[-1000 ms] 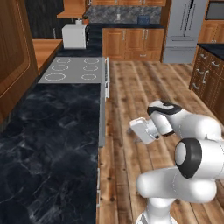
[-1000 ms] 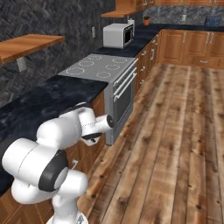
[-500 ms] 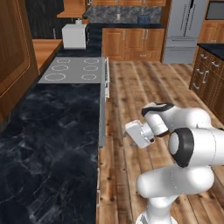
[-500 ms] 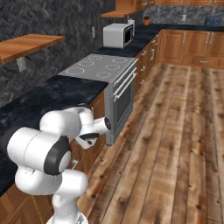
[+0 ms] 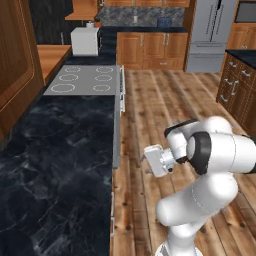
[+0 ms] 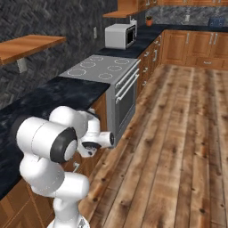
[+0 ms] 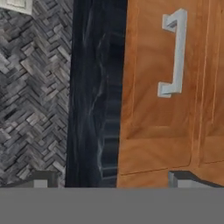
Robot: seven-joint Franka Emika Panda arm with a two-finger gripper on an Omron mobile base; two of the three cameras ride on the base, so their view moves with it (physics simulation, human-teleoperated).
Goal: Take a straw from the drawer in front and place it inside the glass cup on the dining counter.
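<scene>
In the hand view, rolled on its side, a closed drawer point(image 7: 153, 113) of medium-brown wood shows its front, and its silver bar handle point(image 7: 175, 57) lies ahead of me and a little off to one side. My gripper point(image 7: 113, 181) is open, its two dark fingertips point(image 7: 40, 179) set wide apart, with nothing between them. From the base, the gripper point(image 5: 149, 161) hangs just off the cabinet fronts under the black marble worktop point(image 5: 55, 165), pointing at them. The straw is hidden inside the drawer. The glass cup and the dining counter are out of view.
A cooktop point(image 5: 85, 80) with its oven below point(image 6: 127, 95) lies further along the worktop, and a white microwave point(image 5: 84, 41) stands beyond it. A grey herringbone wall point(image 7: 35, 96) backs the counter. Cabinets point(image 5: 240, 85) line the right; wide wooden floor point(image 6: 178, 147) lies between.
The hand has moved a little lower and closer to the cabinet fronts, and the arm's elbow has turned. The gripper stays open.
</scene>
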